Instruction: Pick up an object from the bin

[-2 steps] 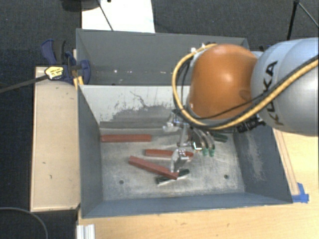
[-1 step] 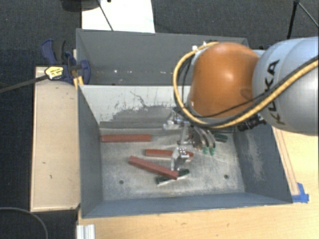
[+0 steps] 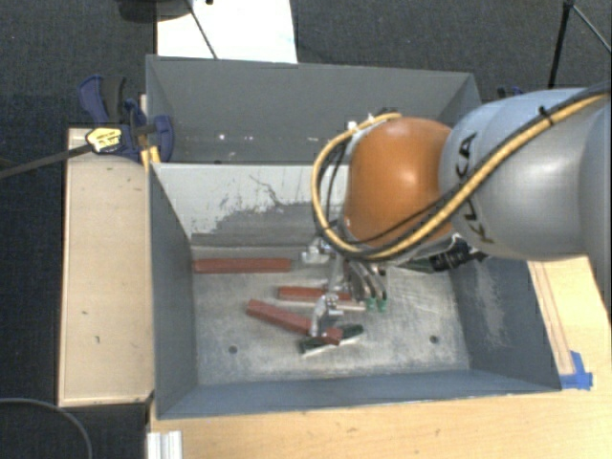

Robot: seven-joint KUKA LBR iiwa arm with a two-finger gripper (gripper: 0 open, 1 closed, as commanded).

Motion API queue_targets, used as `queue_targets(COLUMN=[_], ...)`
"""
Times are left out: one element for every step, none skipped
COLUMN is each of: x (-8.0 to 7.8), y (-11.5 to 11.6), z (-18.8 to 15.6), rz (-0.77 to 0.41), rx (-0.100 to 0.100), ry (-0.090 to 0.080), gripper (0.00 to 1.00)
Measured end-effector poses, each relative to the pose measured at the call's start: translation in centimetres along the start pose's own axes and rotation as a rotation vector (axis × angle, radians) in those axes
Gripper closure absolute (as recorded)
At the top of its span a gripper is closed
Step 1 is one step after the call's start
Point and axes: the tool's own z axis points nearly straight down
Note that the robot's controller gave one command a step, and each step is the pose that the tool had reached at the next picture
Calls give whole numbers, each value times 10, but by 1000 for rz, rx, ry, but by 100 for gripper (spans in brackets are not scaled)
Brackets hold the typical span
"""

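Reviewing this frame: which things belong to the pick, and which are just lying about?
In the job:
- tool, low over a small heap mid-bin
- short reddish-brown stick, slanting under the tool
- dark pen-like piece, just in front of the tool
- grey bin

Lying about:
- long reddish-brown bar, flat along the back wall, apart from the tool

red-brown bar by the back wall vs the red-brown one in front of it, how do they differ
The back bar lies level along the foot of the bin's back wall; the front bar slants down to the right. The back bar lies alone in full view; the front bar's right end runs under the gripper into a small heap. Both are slim and red-brown.
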Motion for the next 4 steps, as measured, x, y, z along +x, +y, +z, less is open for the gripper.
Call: queue_targets(x=[-4, 8, 2, 14], y=[0, 12, 9, 14], z=[30, 50, 97, 97], rz=[-101, 80, 39, 194], rx=[2, 2, -4, -6], ry=[9, 6, -16, -11], gripper=[0, 0, 0, 100])
